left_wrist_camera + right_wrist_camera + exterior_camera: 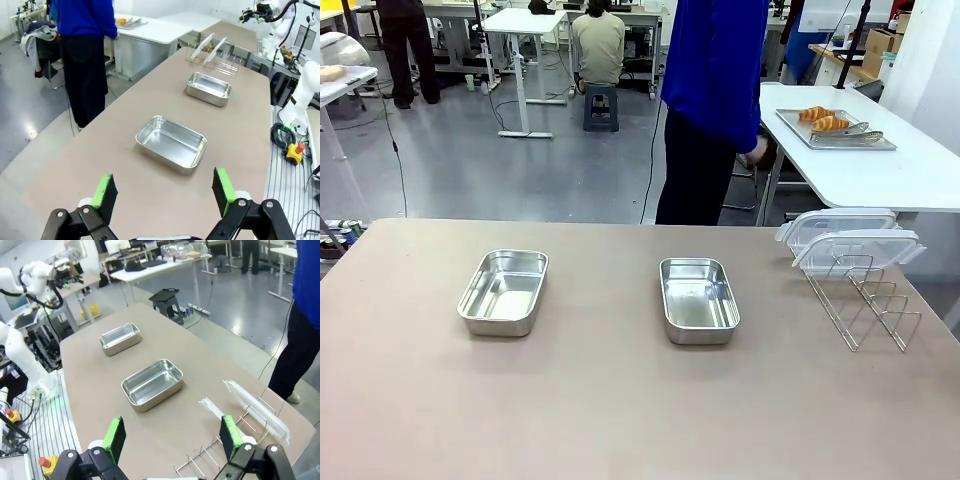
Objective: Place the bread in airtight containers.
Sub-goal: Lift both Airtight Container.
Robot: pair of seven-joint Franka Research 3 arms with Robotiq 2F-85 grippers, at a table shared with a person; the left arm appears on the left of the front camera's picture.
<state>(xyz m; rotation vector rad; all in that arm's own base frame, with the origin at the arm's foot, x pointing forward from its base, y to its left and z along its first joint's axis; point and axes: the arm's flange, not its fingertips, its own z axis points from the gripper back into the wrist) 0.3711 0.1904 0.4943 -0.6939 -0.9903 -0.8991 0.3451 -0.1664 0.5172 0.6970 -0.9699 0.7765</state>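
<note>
Sitting well apart on the table (620, 420) are two steel tubs (503, 291) (698, 299).

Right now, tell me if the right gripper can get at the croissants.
Probably not: the croissants lie on a tray on a separate white table, far beyond the right gripper.

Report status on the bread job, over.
Left gripper, right gripper open, empty. Left tub, right tub empty, lids off. Croissants on side tray, person beside it.

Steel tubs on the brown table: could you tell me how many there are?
2: left tub toward the left of the table, right tub just right of middle; both empty; none seems hidden.
</note>
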